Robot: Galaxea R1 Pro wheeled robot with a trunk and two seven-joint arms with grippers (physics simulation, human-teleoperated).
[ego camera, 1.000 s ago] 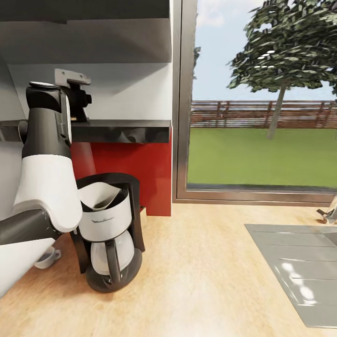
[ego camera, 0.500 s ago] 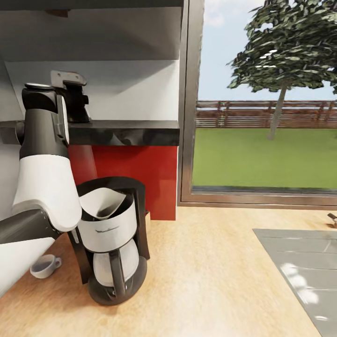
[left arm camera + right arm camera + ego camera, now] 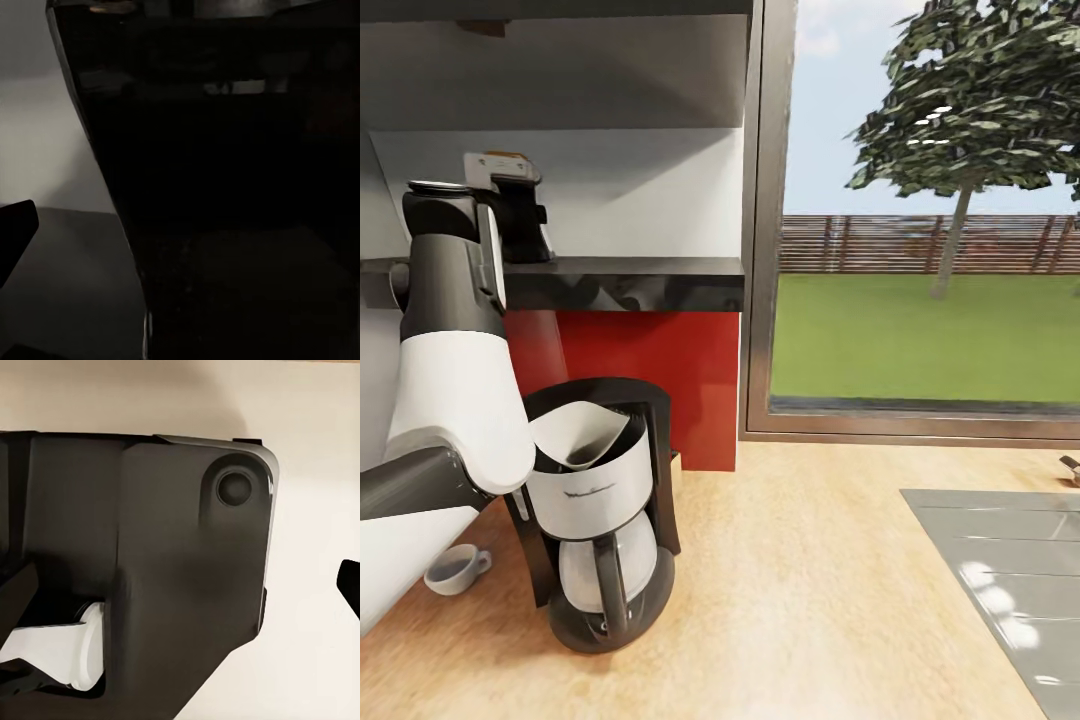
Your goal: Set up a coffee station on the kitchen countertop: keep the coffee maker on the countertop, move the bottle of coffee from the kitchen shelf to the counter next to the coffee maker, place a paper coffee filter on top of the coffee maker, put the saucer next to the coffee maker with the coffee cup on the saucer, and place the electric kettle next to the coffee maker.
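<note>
Wood-grain kitchen countertop nearest, steel sink set in at its right. Coffee cup, small and white, sits on the worktop by the left arm, just beside the coffee maker. Coffee maker: black body, white-silver band, glass carafe; paper coffee filter in its top, white cone with wavy rim.

Farther back, kitchen shelf, a thin black slab. Left gripper is raised to the shelf around the bottle of coffee, a yellow-brown cap showing above; finger spread cannot be told. Right gripper: two dark fingertips in wrist view, spread wide open.

Versus half a second ago: cap newly visible, countertop items unmoved.
</note>
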